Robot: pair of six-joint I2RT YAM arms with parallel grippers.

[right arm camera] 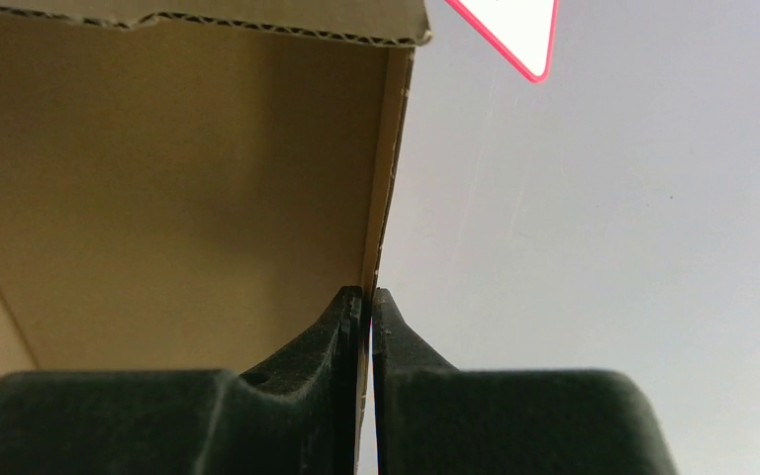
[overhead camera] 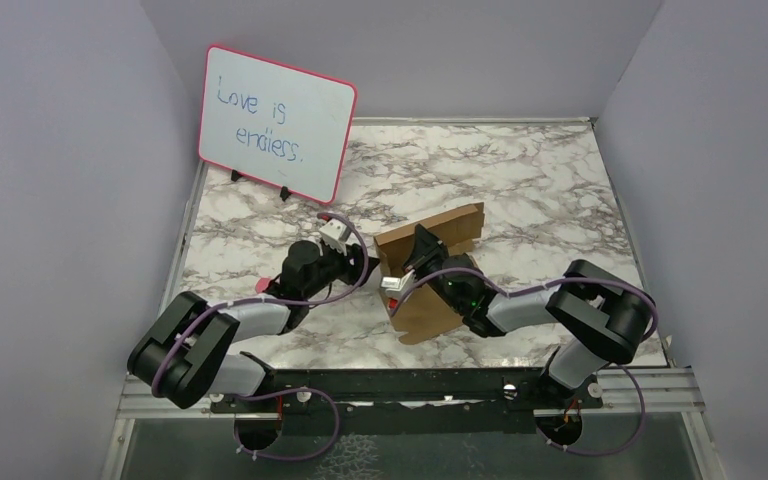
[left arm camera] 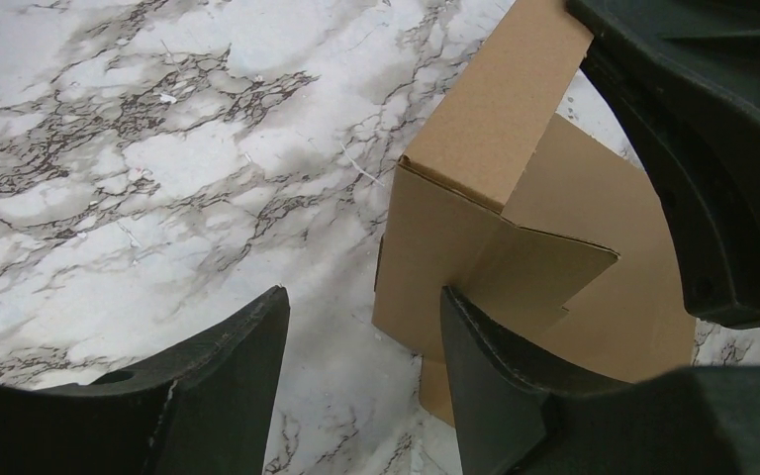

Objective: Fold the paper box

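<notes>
1. Toward the near side of the grey-veined white marble-patterned table (overhead camera: 520, 180), we see the plain brown cardboard paper box (overhead camera: 428, 316). It sits roughly mid-table between the two arms, and its nearest panel lies low under the right arm.
2. Just beyond that panel, the right gripper (overhead camera: 421, 240) is pinched tight on an upright wall of the paper box. In its wrist view the two fingers meet on the thin cardboard edge, with an inner face of the box to the left.
3. Left of the paper box, the left gripper (left arm camera: 361, 297) has its fingers apart with nothing between them. One fingertip is just beside a loose angled flap, and we cannot tell whether it touches.
4. We judge the fold partly done. One corner is raised, with a creased wall and a side panel standing, yet the angled flap juts out untucked and a far panel sticks out unjoined.
5. What remains, in our view, is to raise the other walls, tuck the flaps and close the shape.
6. Farthest back on the left, the pink-framed rectangular whiteboard (overhead camera: 278, 122) stands well apart from the work.
</notes>
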